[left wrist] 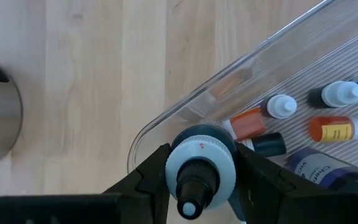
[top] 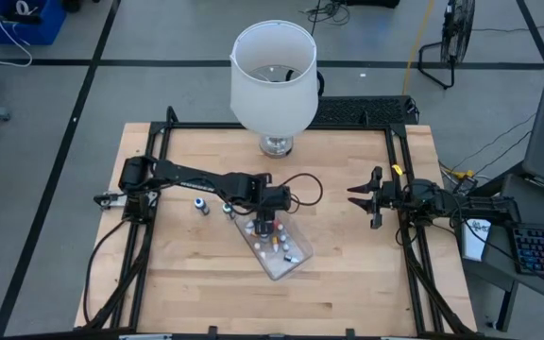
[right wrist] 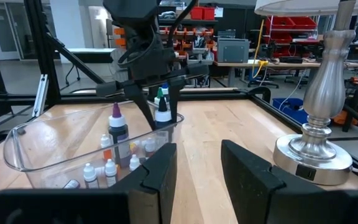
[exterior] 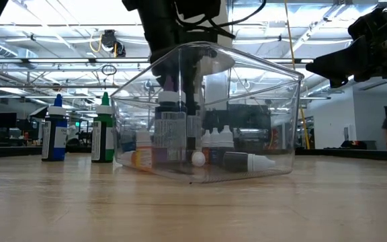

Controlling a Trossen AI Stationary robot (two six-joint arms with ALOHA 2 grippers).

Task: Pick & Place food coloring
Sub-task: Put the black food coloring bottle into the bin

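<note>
- On the wooden table (top: 348, 274), left of the clear plastic tray (top: 296, 267), two food coloring bottles are seen standing upright and not yet collected: a blue-capped bottle (exterior: 55, 130) and, just beside it, a green-capped bottle (exterior: 103, 130).
- Over the far end of the tray, the left gripper (top: 266, 225) is poised with its fingers closed on a dark dropper bottle (left wrist: 199, 171), which is held upright with its cap pointing toward the wrist camera; whether its base rests on the tray floor cannot be told.
- Inside the tray, several bottles are already gathered: a purple-capped bottle (right wrist: 116, 127) stands upright, while white-capped ones, including an orange-bodied bottle (left wrist: 334, 130), lie on their sides or stand low.
- The task is judged well along: most bottles are in the tray, one is being delivered, and at least two are left on the table.
- At the table's right edge, well apart from the tray, the right gripper (top: 365, 197) is parked with its fingers spread and nothing between them.
- Behind the tray, a lamp with a white shade (top: 272, 76) stands untouched.
</note>
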